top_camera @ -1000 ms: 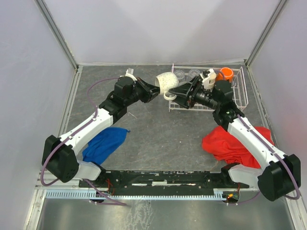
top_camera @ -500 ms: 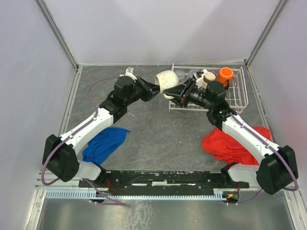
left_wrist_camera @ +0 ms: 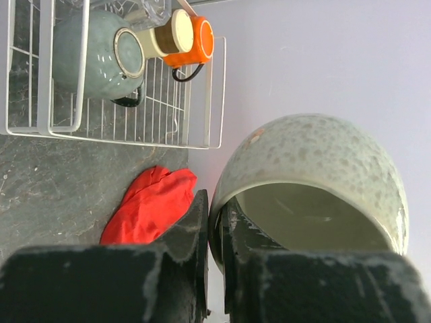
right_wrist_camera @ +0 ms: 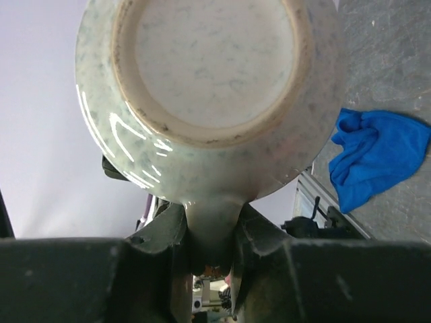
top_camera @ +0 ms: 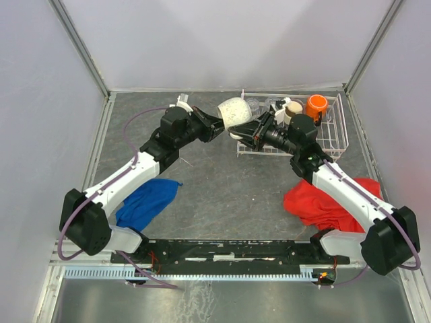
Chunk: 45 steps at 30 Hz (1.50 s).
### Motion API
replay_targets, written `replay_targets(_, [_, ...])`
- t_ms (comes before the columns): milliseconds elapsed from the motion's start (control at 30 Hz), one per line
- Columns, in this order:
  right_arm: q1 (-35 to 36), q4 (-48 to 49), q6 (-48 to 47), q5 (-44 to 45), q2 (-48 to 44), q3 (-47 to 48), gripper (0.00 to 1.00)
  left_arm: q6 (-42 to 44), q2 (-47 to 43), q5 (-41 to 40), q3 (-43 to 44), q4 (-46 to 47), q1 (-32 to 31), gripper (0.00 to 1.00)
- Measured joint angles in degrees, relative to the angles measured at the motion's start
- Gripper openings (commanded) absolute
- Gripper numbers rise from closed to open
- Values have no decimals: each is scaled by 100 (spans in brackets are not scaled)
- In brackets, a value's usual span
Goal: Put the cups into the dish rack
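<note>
- Mug (top_camera: 234, 110) is up off the surface (top_camera: 222, 182), just left of the rack (top_camera: 340, 128). It is tipped sideways, mouth toward my left arm and base toward my right.
- Left tool (left_wrist_camera: 215, 225) is pinched narrow on the rim (left_wrist_camera: 303, 183), one finger inside and one outside.
- Right tool (right_wrist_camera: 210, 252) is narrow too, with a finger on each side of the handle (right_wrist_camera: 211, 215). The pads look to be touching it, so I read that as a grip.
- It's glazed ceramic: stiff, hefty for its size, and shiny enough to be slick under the pads. A drop onto the surface could chip it.
- I rate the handle as the safer hold, though the mug may swing about it. The rim pinch is thin and could slip.
- The rack already holds an orange mug (top_camera: 316, 105) and a grey-green mug (left_wrist_camera: 94, 57), with bare wire beside them.
</note>
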Motion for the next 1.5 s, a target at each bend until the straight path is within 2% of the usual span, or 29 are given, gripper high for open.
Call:
replay_targets(133, [-129, -881, -789, -203, -76, 380, 1, 2, -46, -7, 0, -37, -15, 48])
replay_targets(267, [-804, -1998, -1777, -450, -111, 719, 1, 55, -319, -68, 0, -170, 17, 58])
replay_targets(400, [-1596, -3150, -2824, -590, -59, 1174, 1, 122, -577, -125, 0, -332, 87, 59])
replay_targets(500, [-1961, -4168, -4028, -688, 188, 1893, 1, 166, -693, -155, -46, -450, 153, 59])
replay_targets(633, [-2096, -5283, -5914, -815, 516, 2747, 1, 221, -820, -153, -214, -625, 258, 59])
replay_targets(767, [-2210, -5956, -7698, -785, 549, 2911, 1, 258, -942, -149, -369, -800, 382, 59])
replay_targets(900, [-2358, -6634, -9042, -632, 800, 3176, 1, 269, -1073, -129, -487, -920, 535, 59])
replay_targets(1100, [-2647, -7051, -10389, -315, 1281, 3460, 1, 299, -1228, -28, -549, -1102, 737, 59])
replay_targets(1500, [-3174, -6822, -11934, 138, 1722, 3364, 1, 479, -1397, -2, -664, -1392, 876, 58])
